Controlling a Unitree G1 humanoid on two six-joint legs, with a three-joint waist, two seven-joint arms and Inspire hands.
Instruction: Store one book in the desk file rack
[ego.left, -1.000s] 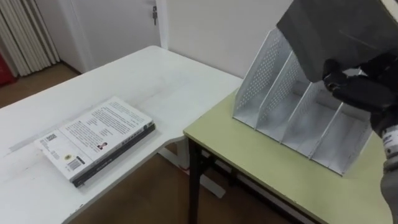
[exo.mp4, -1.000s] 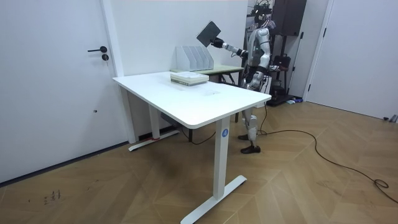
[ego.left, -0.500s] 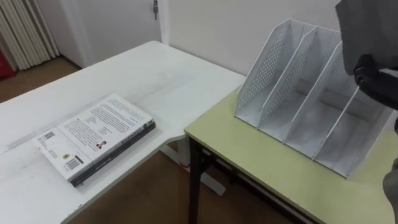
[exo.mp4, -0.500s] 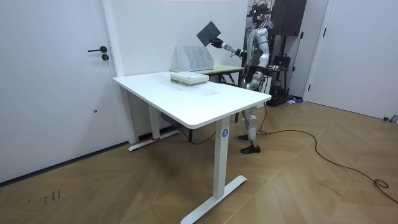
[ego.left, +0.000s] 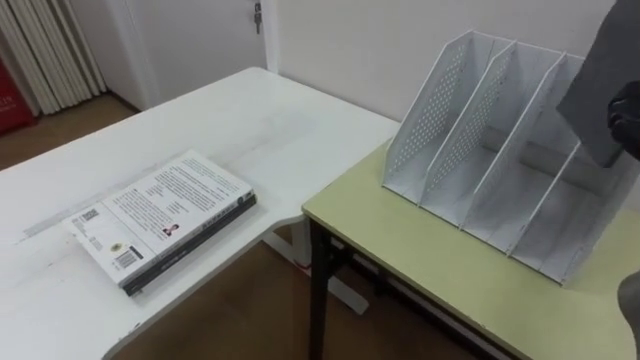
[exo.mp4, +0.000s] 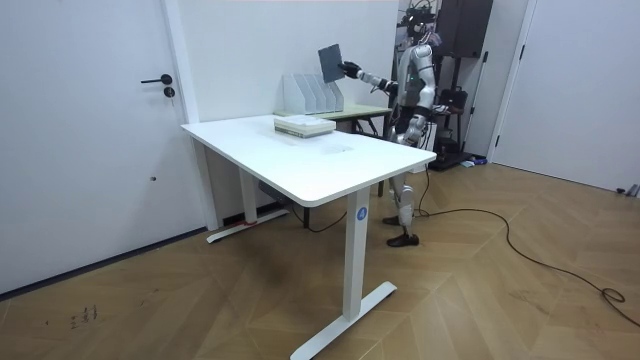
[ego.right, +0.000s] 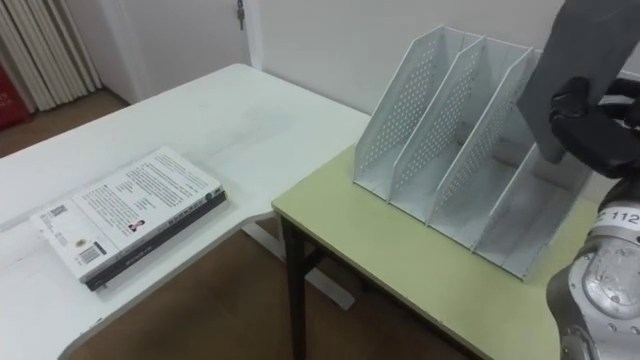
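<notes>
This looks like an office. A big white desk (exo.mp4: 300, 155) stands in the middle, with books (ego.left: 160, 215) lying on it. Just beside the desk is a small green table (ego.left: 430, 270), and a white file rack (ego.left: 445, 120) stands on that. The walls (exo.mp4: 250, 40) are plain white. A white door (exo.mp4: 90, 130) is on the left. The floor (exo.mp4: 480, 290) is wood.
</notes>
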